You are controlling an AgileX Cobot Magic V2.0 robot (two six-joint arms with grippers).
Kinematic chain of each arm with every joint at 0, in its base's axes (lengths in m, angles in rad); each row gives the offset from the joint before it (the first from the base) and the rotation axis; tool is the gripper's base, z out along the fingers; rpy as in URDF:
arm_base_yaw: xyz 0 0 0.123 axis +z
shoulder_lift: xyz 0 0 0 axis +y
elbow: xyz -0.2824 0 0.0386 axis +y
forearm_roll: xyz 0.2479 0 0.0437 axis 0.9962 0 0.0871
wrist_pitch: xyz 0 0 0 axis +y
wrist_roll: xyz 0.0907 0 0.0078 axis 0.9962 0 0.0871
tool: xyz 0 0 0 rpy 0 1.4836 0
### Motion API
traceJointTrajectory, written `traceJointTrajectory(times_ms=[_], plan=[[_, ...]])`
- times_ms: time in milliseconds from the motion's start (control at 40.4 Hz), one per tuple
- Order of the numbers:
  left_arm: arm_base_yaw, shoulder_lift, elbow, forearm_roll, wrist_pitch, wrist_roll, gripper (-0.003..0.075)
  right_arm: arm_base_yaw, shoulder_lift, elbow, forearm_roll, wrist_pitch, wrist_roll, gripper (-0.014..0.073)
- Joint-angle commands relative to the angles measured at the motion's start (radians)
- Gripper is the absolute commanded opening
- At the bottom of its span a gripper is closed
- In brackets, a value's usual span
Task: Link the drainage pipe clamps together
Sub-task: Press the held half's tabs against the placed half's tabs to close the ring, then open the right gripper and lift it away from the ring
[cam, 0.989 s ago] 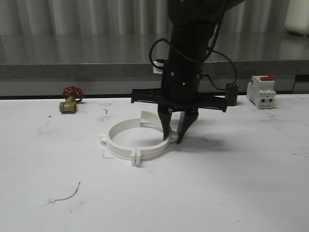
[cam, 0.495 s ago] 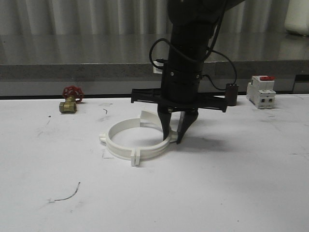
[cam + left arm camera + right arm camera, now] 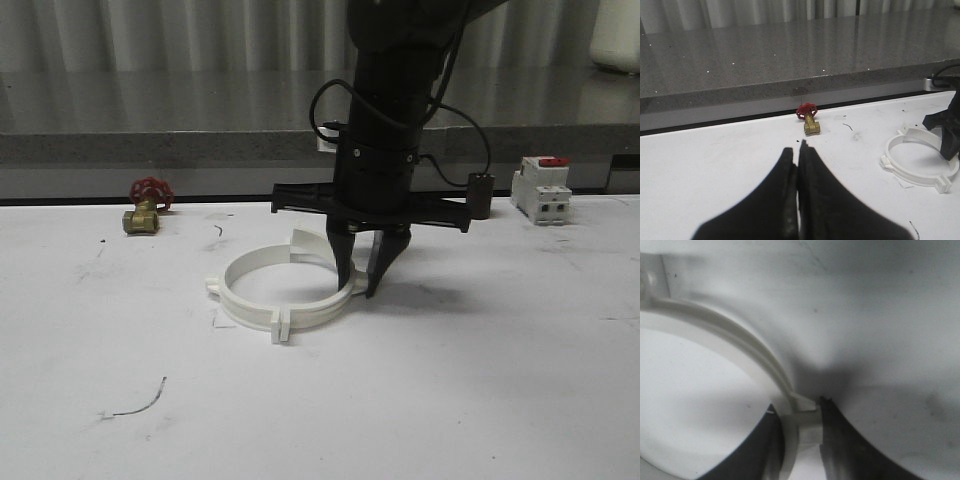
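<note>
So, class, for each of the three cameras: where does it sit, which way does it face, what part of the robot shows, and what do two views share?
Front view: faces forward over the table; shows the right gripper closed on the drainage pipe clamps.
Left wrist view: sits on the left arm, looks across the table towards the brass valve; shows the shut left gripper.
Right wrist view: sits on the right arm, looks down at the clamp joint; its fingers straddle it.
Shared: front and left wrist views both show valve and clamps.

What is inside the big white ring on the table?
Inside the drainage pipe clamps you see mostly bare white table. One finger of the right gripper dips inside the ring, pinching its wall and hiding that bit of it.
</note>
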Motion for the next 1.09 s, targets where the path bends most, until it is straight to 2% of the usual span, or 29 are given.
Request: traceJointTrajectory(times_ms=[0,148,297,371,742,890,989,1063], plan=[[-0.009,0.01,-0.027,0.006,-0.071,0.001,-0.002,-0.004,-0.058,-0.024,0.004,-0.01,-0.001,0.0171],[-0.009,0.01,-0.027,0.006,-0.071,0.001,-0.002,-0.004,-0.058,-0.024,0.004,-0.028,-0.001,0.0255],[-0.009,0.01,-0.027,0.006,-0.071,0.001,-0.002,-0.004,-0.058,-0.024,0.004,-0.036,-0.001,0.0403],[-0.009,0.01,-0.027,0.006,-0.071,0.001,-0.002,-0.004,-0.058,-0.024,0.001,-0.039,-0.001,0.044],[-0.009,0.01,-0.027,0.006,-0.071,0.001,-0.002,-0.006,-0.134,-0.024,-0.008,-0.05,-0.001,0.0442],[-0.009,0.01,-0.027,0.006,-0.071,0.001,-0.002,-0.006,-0.183,-0.021,-0.008,-0.023,-0.016,0.0376],[-0.009,0.01,-0.027,0.006,-0.071,0.001,-0.002,-0.006,-0.203,-0.021,-0.008,0.012,-0.039,0.0255],[-0.009,0.01,-0.027,0.006,-0.071,0.001,-0.002,-0.006,-0.224,-0.021,-0.008,0.018,-0.04,0.0129]])
